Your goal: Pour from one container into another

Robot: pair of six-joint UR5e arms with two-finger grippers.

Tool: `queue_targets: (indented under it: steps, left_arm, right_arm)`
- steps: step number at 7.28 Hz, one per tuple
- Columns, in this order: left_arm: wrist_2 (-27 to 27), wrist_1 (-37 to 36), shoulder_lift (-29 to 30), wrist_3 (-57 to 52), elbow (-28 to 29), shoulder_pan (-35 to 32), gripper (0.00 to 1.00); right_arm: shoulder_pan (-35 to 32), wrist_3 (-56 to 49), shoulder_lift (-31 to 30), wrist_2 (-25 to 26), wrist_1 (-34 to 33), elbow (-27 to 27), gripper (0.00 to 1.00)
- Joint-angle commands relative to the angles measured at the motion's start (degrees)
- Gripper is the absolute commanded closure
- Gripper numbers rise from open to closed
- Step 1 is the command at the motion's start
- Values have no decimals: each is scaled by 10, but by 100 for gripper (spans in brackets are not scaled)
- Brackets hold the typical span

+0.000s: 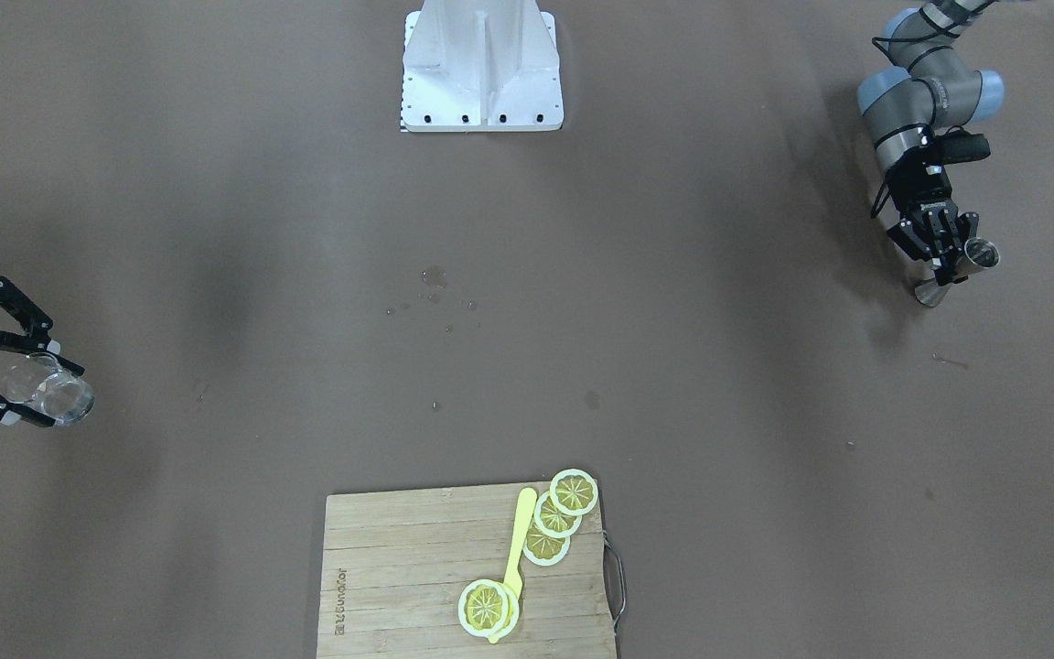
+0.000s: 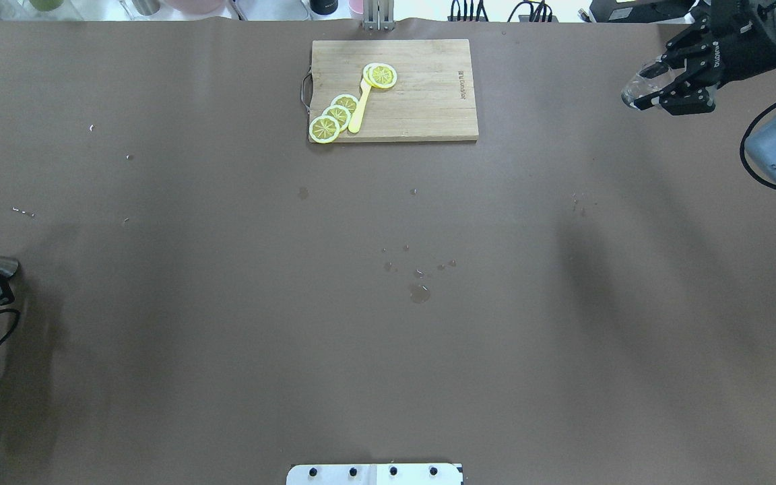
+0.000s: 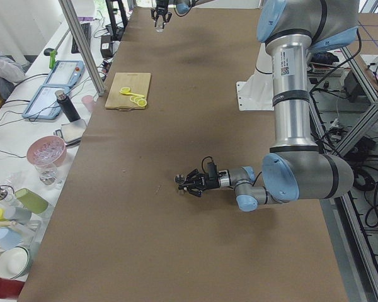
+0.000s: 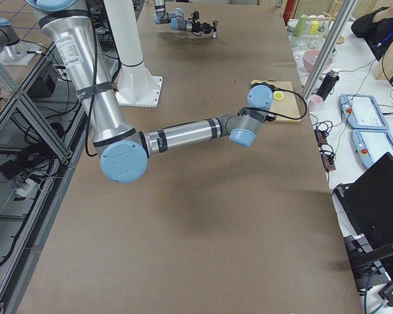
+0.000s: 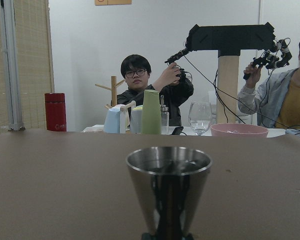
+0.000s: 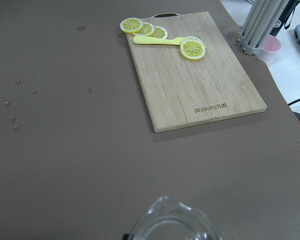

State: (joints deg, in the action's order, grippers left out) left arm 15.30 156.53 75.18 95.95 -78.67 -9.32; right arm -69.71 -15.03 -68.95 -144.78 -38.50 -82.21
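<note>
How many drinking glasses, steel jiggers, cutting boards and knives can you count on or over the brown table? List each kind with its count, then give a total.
drinking glass: 1
steel jigger: 1
wooden cutting board: 1
yellow knife: 1
Total: 4

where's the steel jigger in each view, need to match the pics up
Front-facing: jigger far right, in the left pincer.
Overhead: jigger at far left edge.
Exterior left: jigger centre, at near arm's tip.
Exterior right: jigger top, at far arm's tip.
Left wrist: jigger bottom centre, close up.
Right wrist: not in it, only the glass.
Landmark: cutting board, in all but the left wrist view.
</note>
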Motion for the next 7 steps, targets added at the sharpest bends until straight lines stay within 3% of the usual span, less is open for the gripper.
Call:
queue_targets:
  steps: [1,4,7]
  left_arm:
    - [5,-45,-28,-1,-63,1,100]
    - [0,-69,-27,-1,-154,4,100]
    - [0,-68,-26,-35,-246,23,100]
  right_arm:
    - [-2,0,3,-1,-5,-7,100]
    - [18,0,4,19,-74,-74,100]
    - [29,-6,1,23,-79,-126,100]
